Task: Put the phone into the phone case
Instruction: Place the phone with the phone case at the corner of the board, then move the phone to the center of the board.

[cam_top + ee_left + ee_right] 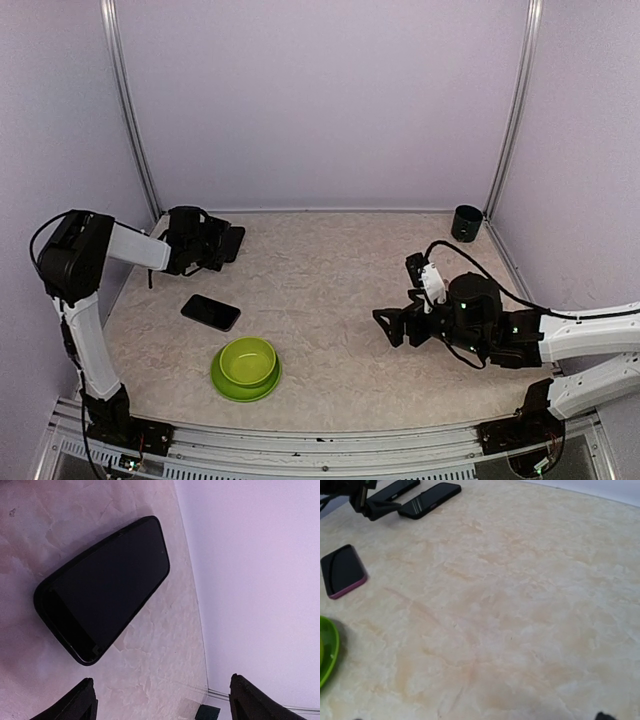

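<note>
The phone point(210, 312) is a black slab with a pink edge, lying flat at mid left; the right wrist view shows the phone point(342, 571) too. The phone case point(233, 243) is black with a raised rim and lies flat near the back left wall. In the left wrist view the phone case point(105, 587) sits just ahead of my left gripper point(165, 697), which is open, apart from it and holding nothing. My left gripper point(210, 246) hovers beside the case. My right gripper point(392, 325) is open and empty over bare table at the right.
A green bowl point(246, 368) stands near the front, just right of the phone. A black cup point(466, 222) sits in the back right corner. Walls close in the table at the back and on both sides.
</note>
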